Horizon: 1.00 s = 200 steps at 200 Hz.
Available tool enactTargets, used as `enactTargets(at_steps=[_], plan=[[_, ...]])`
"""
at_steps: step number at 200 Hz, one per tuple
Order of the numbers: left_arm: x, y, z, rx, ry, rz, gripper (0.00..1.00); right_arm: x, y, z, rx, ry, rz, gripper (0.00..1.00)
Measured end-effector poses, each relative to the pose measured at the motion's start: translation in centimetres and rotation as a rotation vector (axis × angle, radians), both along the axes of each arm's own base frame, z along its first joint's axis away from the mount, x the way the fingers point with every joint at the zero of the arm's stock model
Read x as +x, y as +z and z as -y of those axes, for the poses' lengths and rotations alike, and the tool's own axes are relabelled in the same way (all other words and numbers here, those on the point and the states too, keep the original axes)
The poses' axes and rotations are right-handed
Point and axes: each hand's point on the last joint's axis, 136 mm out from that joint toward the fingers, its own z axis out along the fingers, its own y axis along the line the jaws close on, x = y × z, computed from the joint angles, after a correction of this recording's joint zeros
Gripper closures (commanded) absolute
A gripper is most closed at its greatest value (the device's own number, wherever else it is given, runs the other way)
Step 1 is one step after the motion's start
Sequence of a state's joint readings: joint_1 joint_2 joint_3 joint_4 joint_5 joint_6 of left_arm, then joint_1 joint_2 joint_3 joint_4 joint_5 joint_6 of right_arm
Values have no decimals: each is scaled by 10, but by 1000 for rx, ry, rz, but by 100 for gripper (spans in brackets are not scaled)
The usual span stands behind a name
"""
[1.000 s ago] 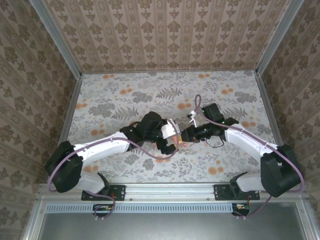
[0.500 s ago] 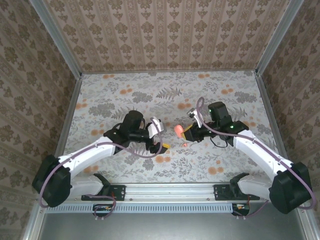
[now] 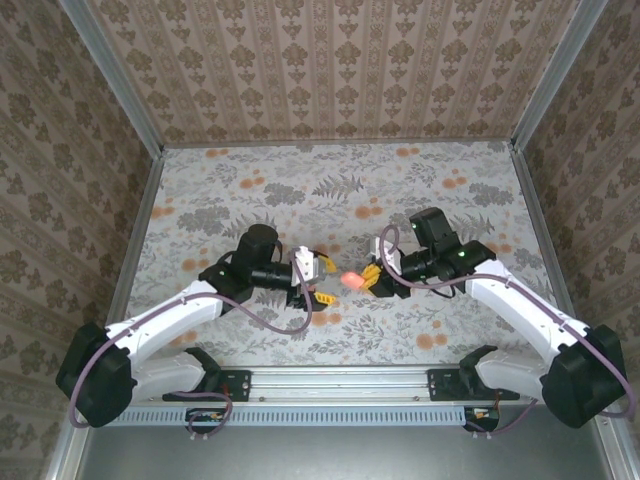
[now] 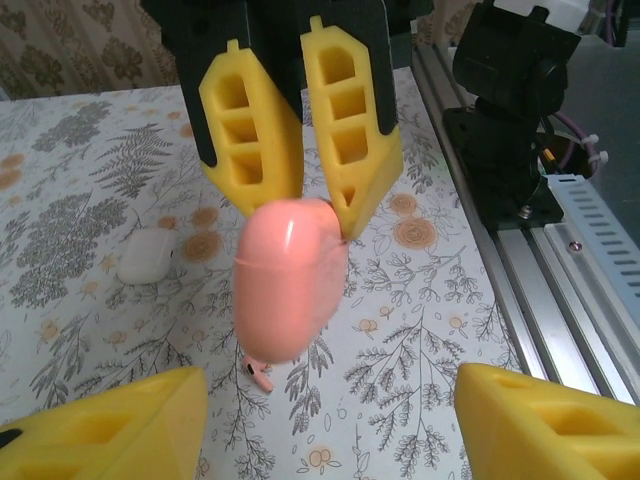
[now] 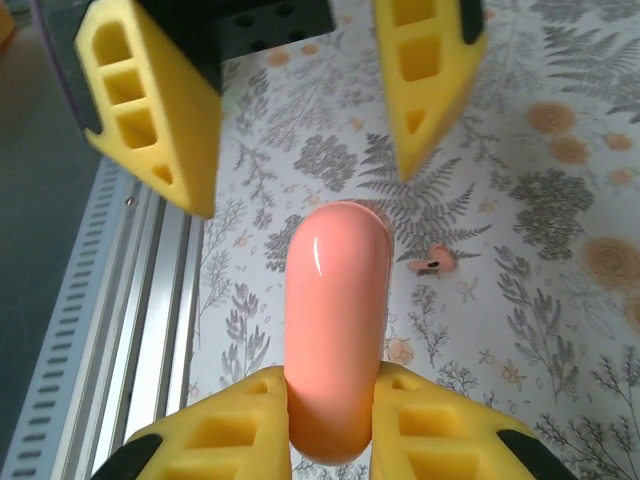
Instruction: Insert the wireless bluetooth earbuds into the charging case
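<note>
Pinching the pink charging case (image 5: pixel 335 300), the right gripper (image 5: pixel 330 405) should hold level while the left gripper (image 5: pixel 300 180), fingers spread, closes squarely on its twelve-o'clock end.

L gripper (image 3: pixel 324 280) — narrower than before; pink case (image 3: pixel 351 279) now nearer it.

We note the lower end of the pink case (image 5: pixel 335 320) is visible between the fingers (image 5: pixel 215 430) of the right claw (image 5: pixel 330 385). In the left wrist view the case covers part of a pink earbud (image 4: pixel 261 373) on the tabletop (image 4: pixel 90 200). The bottom edge cuts off the left claw (image 4: pixel 325 410). A white item (image 4: pixel 140 258) is too blurred to identify.
</note>
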State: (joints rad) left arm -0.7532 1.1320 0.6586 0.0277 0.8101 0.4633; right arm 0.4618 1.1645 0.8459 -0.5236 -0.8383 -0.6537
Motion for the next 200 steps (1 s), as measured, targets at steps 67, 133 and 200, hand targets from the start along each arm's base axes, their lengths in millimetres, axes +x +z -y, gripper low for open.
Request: enactTargets(at_steps=[67,133,200], plan=[[-12,-18,4,61,-87,-58,50,-14,-6,-15,-78,140,37,83],[-19,-13,5,53,-138,-52,69,-19,-8,-18,-98,180,49,82],[-20,-15,5,69,-154,-54,86,-21,-10,-17,-104,190,48,76]])
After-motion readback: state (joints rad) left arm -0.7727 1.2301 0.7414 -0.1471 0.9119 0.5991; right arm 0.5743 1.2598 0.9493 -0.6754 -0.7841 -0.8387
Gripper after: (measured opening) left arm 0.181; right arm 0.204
